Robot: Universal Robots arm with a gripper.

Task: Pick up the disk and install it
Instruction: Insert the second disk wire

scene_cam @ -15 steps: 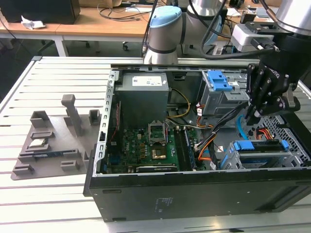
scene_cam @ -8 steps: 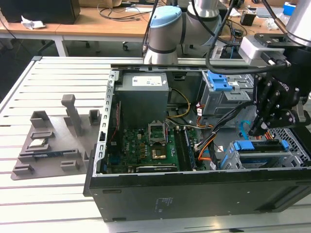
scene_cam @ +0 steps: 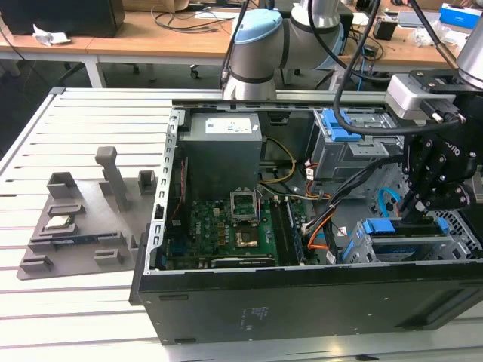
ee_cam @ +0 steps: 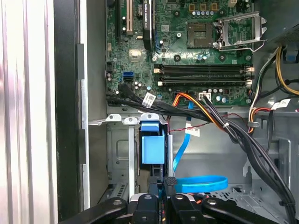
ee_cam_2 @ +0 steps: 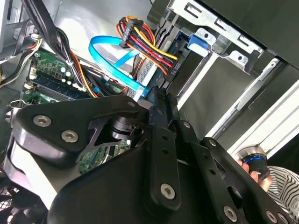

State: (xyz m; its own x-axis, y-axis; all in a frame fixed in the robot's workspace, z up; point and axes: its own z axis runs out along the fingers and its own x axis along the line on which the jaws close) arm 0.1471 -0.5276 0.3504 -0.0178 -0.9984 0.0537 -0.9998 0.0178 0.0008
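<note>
The disk (scene_cam: 394, 228), of which I see the blue carrier frame, sits in the grey drive cage (scene_cam: 426, 245) at the front corner of the open computer case, on the exterior view's right. In the first wrist view its blue carrier (ee_cam: 153, 148) stands between the cage walls (ee_cam: 119, 149). My gripper (scene_cam: 413, 207) hangs right over the cage, its black fingers drawn together at the carrier's near end (ee_cam: 162, 183). In the second wrist view the shut fingertips (ee_cam_2: 156, 97) point down beside a blue flat cable (ee_cam_2: 114, 65). I cannot tell whether they touch the carrier.
The motherboard (scene_cam: 226, 226) with its open processor socket lies mid-case, and a grey power supply (scene_cam: 223, 147) stands behind it. Black and orange cable bundles (ee_cam: 210, 114) cross near the cage. An upper cage with a blue latch (scene_cam: 339, 124) stands behind. A grey fixture (scene_cam: 83, 226) holding a processor chip (scene_cam: 59, 221) lies on the exterior view's left.
</note>
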